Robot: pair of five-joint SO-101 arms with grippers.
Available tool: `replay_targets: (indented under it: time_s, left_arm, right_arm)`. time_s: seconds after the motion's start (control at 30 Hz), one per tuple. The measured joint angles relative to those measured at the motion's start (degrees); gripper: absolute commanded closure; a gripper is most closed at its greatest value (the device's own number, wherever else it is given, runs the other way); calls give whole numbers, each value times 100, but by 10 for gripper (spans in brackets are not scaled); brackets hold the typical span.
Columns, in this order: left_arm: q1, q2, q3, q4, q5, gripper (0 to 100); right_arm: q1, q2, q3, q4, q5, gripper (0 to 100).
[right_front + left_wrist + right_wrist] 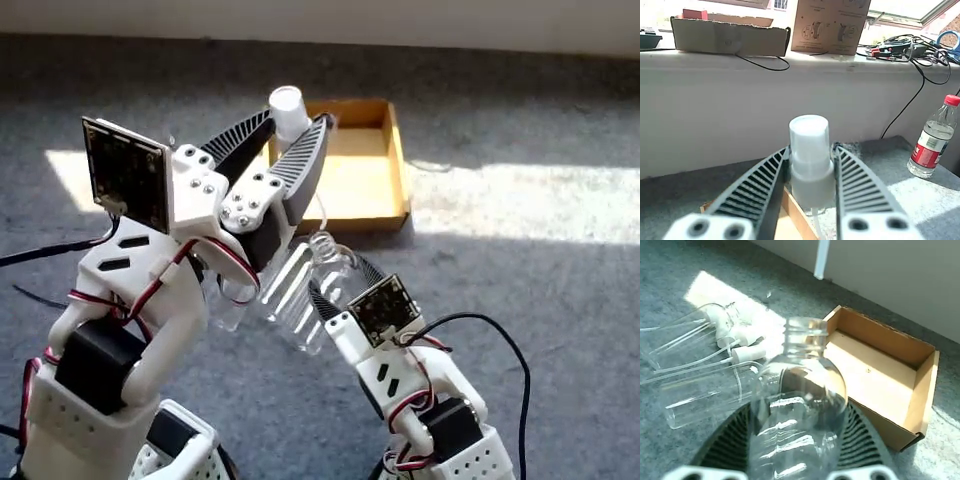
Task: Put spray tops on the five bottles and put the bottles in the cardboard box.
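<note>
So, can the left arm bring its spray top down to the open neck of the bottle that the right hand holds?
Probably yes. The left hand grips the spray top above the bottle in the right hand; the neck is open and points up, with nothing between them.

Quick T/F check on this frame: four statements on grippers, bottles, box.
1. The left gripper is shut on a white plastic spray top. True.
2. The clear plastic bottle in the right gripper already wears a top. False: its threaded neck is open.
3. Spare clear bottles lie inside the brown cardboard box. False: the spare bottles lie on the grey carpet outside it.
4. The box's opening faces up. True.
</note>
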Motion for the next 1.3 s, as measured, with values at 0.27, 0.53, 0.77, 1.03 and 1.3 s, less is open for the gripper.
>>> replay_targets:
  time_s: [0.27,0.53,0.77,1.03,1.3]
  left_arm:
    - [-62,615,18,0,44,934]
    - [-26,615,70,316,378,934]
    - [62,624,70,510,545,934]
    - [132,624,70,510,563,934]
    - [712,633,571,510,501,934]
  right_arm:
    - [0,0,0,0,0,995]
    - [62,0,9,-299,-9,995]
    - [387,0,0,-1459,-316,995]
    - [396,0,0,-2110,-343,995]
    - [264,369,-35,-2154,-360,995]
